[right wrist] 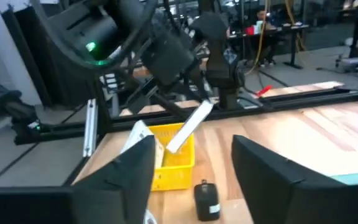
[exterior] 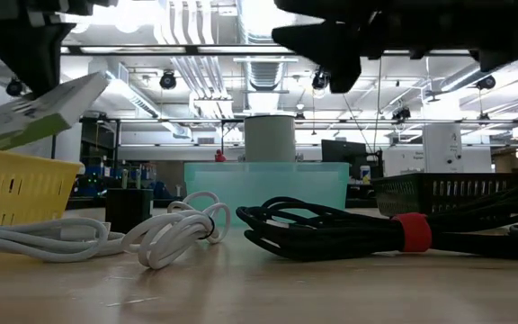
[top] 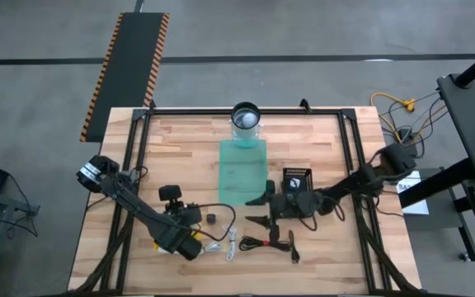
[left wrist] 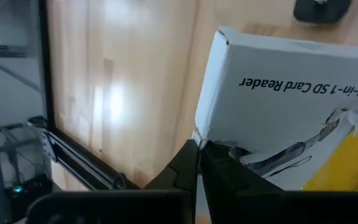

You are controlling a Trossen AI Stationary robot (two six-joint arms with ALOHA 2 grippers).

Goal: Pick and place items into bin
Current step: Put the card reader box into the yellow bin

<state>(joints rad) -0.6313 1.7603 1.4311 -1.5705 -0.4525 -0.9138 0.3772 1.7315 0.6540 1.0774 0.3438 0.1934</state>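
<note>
My left gripper (left wrist: 199,149) is shut on a white box printed "2-in-1 SD Card Reader" (left wrist: 291,112), over a small yellow basket (top: 190,246) near the table's near-left part. In the low view the box (exterior: 39,110) hangs tilted above the basket (exterior: 16,184). My right gripper (top: 262,210) is open, holds nothing and hovers above the coiled black cable with a red tie (exterior: 349,229). White cables (exterior: 106,236) and a small black cube (exterior: 129,209) lie on the table between the two grippers. My left gripper pinches the white box between its two fingers at an edge near one corner (left wrist: 207,134). The box is lifted clear of the table and sits tilted above the yellow basket (right wrist: 176,165), as the right wrist view also shows (right wrist: 188,127).
A teal bin (top: 244,169) stands mid-table, with a dark cylinder holding a white ball (top: 246,120) behind it at the far edge. A black mesh basket (top: 297,176) sits right of the bin. Bare wood shows at the table's far left and far right.
</note>
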